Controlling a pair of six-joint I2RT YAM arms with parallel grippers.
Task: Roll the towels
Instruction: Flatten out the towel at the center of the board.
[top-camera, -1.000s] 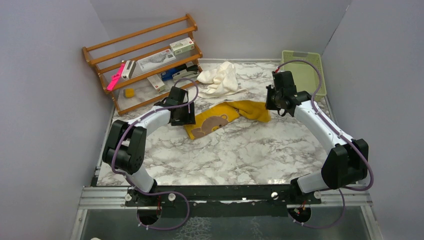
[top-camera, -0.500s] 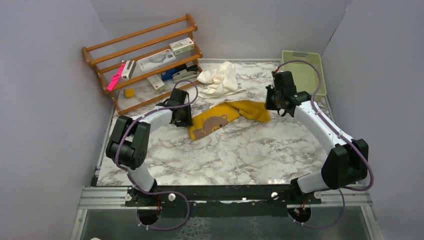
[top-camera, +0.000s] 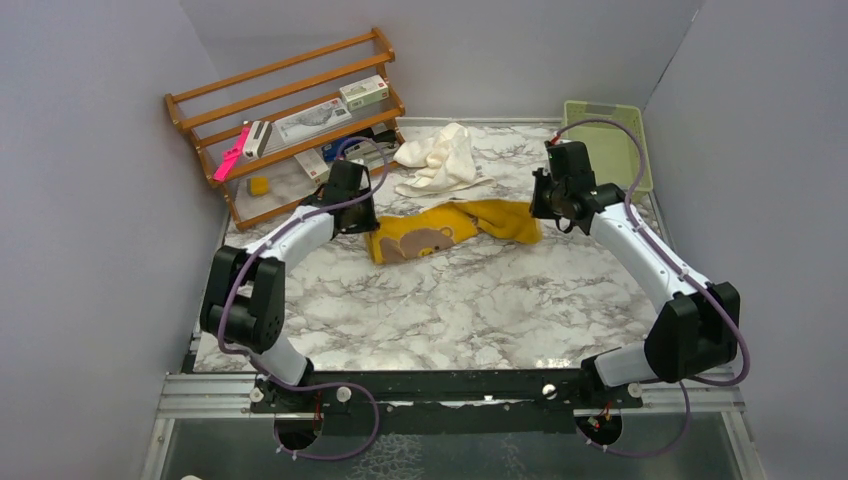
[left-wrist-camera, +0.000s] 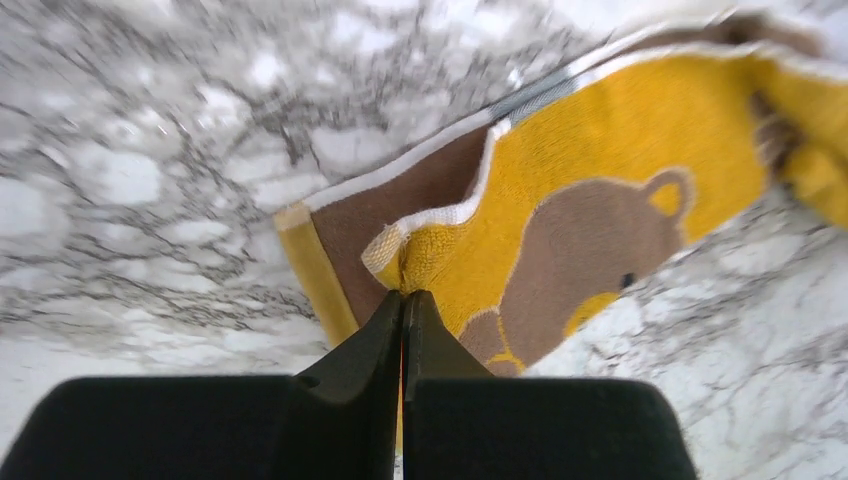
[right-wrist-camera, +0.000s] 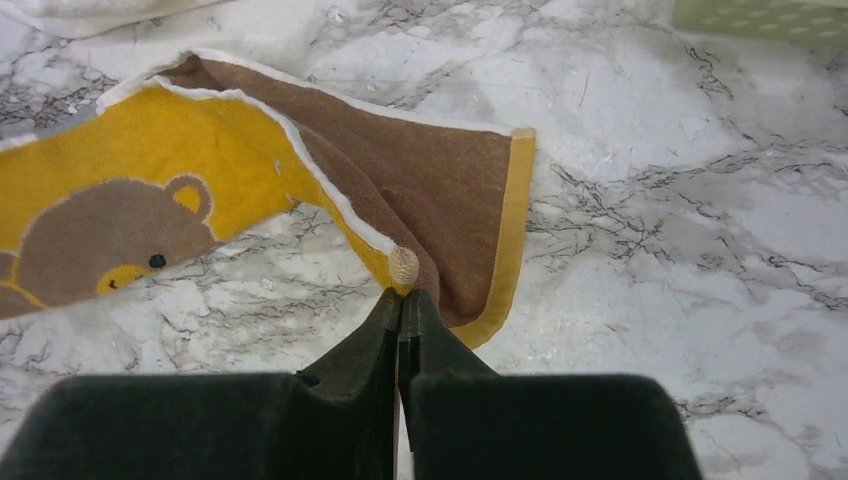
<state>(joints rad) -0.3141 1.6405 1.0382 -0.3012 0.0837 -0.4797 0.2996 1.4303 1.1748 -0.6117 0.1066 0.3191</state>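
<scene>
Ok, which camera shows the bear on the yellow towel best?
The left wrist view: the bear is big and nearly whole. The right wrist view cuts it off at the edge; the top view shows it tiny.

the mustard-yellow towel (top-camera: 450, 228) lies stretched left to right across the far middle of the worktop (top-camera: 450, 310). it is mostly flat, with a brown bear printed on its yellow face. both short ends are turned over so the brown underside shows, edged in white and yellow trim. a fold at its left end is pinched in the left hand (left-wrist-camera: 403, 300), and one at its right end in the right hand (right-wrist-camera: 402, 295). the cream towel (top-camera: 440, 157) sits just beyond it, nearer the far edge, crumpled in a loose heap, unrolled.
</scene>
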